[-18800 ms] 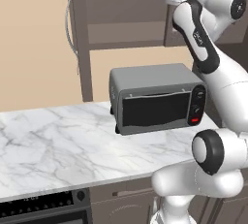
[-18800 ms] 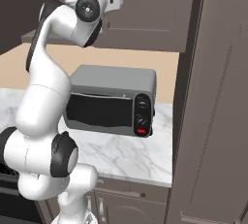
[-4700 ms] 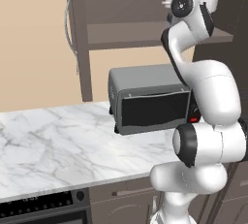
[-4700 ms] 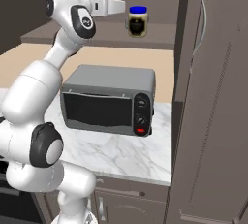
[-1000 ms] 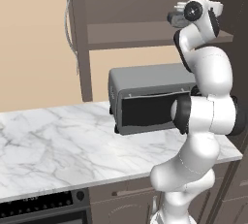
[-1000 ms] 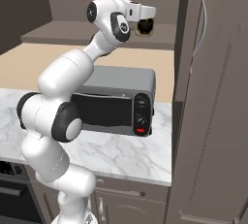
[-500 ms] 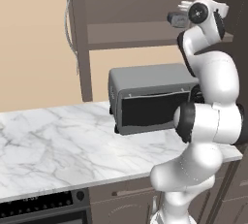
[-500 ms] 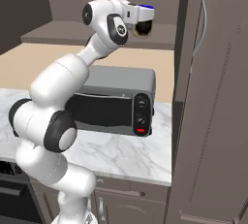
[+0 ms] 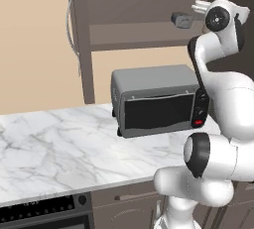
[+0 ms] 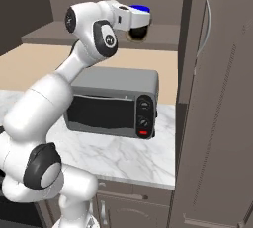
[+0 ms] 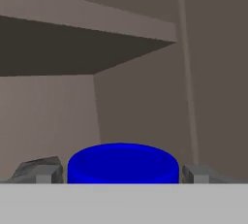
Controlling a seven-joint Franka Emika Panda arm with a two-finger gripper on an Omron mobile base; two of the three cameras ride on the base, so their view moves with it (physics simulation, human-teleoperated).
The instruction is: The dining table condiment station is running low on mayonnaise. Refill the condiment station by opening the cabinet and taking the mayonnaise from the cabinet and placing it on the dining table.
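The mayonnaise (image 10: 138, 33) stands on the inner shelf (image 10: 163, 37) of the open cabinet (image 9: 144, 5), its cream body mostly hidden behind my hand. Its dark blue lid (image 11: 122, 162) rises between my two fingertips (image 11: 41, 172), with a narrow gap on each side. My gripper (image 10: 138, 23) is open around the jar at shelf height, high above the counter. From the left base view the gripper (image 9: 181, 20) reaches into the cabinet from the right. The cabinet door (image 9: 79, 49) stands swung open at the right. The dining table is out of view.
A grey toaster oven (image 9: 156, 106) sits on the marble counter (image 9: 59, 143) directly under the shelf. The cabinet's tall dark open door with a curved handle walls off the right side. A black oven front (image 9: 39, 210) lies below the counter at the left.
The hand has shifted slightly around the jar over the last second, so the blue lid now shows above it. The jar has stayed on the shelf.
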